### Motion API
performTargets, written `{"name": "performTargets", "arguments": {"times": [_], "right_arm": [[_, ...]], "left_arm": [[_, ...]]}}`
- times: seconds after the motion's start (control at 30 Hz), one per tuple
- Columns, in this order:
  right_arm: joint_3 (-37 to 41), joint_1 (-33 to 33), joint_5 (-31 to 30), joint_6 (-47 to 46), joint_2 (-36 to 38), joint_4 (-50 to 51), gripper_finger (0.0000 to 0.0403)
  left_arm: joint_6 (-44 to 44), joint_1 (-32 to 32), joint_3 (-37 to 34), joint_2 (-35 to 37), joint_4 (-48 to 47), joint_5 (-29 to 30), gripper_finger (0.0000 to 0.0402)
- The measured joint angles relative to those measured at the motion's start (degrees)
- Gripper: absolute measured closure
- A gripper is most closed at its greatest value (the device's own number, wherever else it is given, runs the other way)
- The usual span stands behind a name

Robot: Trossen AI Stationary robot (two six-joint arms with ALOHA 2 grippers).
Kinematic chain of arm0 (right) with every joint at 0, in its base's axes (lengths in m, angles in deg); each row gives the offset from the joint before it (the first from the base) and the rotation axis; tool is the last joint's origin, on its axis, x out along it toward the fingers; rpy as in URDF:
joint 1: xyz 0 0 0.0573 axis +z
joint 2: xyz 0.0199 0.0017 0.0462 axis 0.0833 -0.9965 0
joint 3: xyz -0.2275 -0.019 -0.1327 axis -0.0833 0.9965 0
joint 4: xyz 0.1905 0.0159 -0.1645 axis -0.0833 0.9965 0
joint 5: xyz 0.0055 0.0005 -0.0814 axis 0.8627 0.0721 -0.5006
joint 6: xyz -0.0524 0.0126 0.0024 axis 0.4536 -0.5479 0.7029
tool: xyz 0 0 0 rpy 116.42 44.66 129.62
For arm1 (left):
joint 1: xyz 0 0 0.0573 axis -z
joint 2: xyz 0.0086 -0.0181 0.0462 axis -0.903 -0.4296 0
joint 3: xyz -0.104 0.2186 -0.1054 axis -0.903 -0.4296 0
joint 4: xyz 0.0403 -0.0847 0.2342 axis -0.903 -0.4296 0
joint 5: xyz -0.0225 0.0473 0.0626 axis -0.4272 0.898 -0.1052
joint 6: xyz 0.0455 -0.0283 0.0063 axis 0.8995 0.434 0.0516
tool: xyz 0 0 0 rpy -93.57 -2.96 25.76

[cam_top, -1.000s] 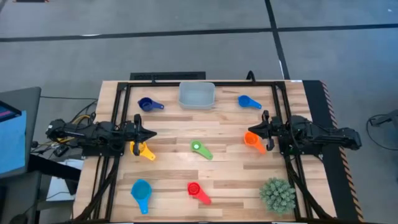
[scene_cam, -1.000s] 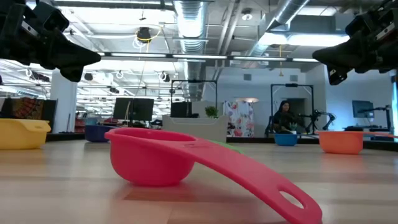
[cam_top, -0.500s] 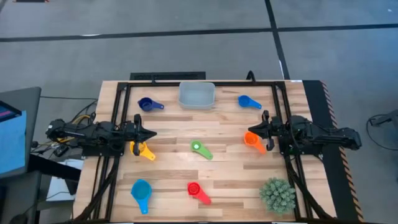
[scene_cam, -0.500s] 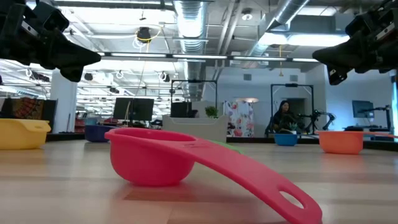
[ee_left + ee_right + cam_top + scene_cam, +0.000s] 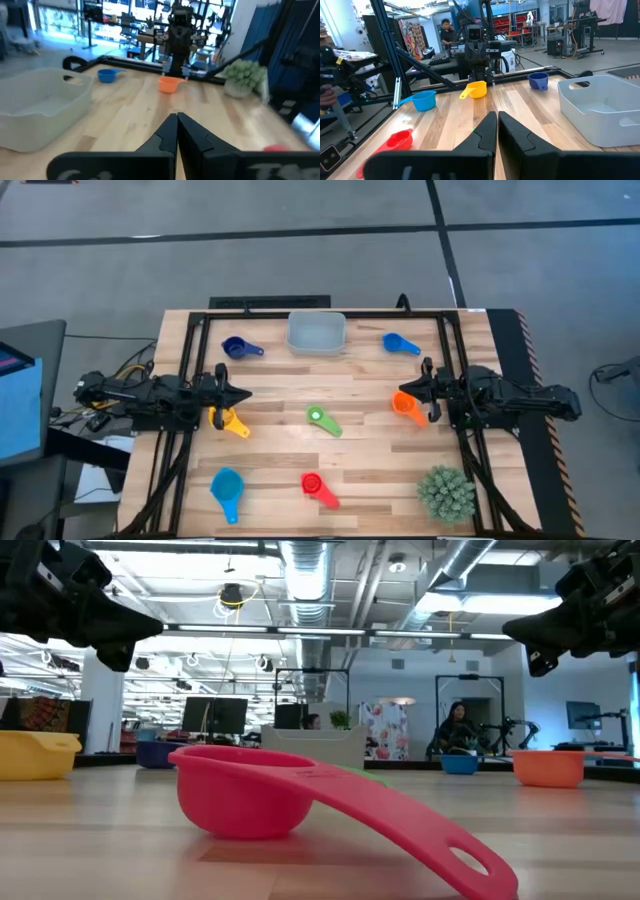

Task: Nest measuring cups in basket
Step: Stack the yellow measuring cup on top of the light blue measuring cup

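Waiting over scattered cups, both pincers closed and empty

We see the left pincer (image 5: 243,394) hovering at the counter's (image 5: 370,455) left side, fingers together, holding nothing, with the yellow cup (image 5: 229,420) just beside it. Our right pincer (image 5: 402,392) hovers at the right side, fingers together too, right by the orange cup (image 5: 407,406).

The basket (image 5: 317,333) sits at the far middle edge with no cups inside. Dark blue cup (image 5: 239,347) lies to its left, blue cup (image 5: 399,343) to its right. Green cup (image 5: 322,419) lies mid-counter between the arms. Light blue cup (image 5: 227,489) and red cup (image 5: 318,488) lie along the near edge, well apart. A spiky green plant (image 5: 446,493) stands in the near right corner. We see seven cups, all separate, none nested.
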Motion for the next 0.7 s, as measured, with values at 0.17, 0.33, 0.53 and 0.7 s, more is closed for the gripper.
{"name": "performTargets", "arguments": {"times": [0.17,0.33,0.53,0.7], "right_arm": [[0.0,0.0,-0.4,0.2,0.0,-0.3,0.0361],[0.0,0.0,-0.4,-1.8,0.1,-3.0,0.0361],[0.0,0.0,-5.0,-9.6,0.1,-6.4,0.0361],[0.0,-0.1,-14.6,-20.6,0.0,-2.7,0.0361]], "left_arm": [[-3.1,0.0,-0.2,0.0,-0.2,-4.7,0.0401],[-4.5,0.2,-0.2,0.0,-0.8,-6.7,0.0401],[-7.3,0.5,-0.2,-1.7,-0.7,-3.4,0.0402],[-11.6,2.0,-0.2,-7.5,-0.8,2.8,0.0401]]}}
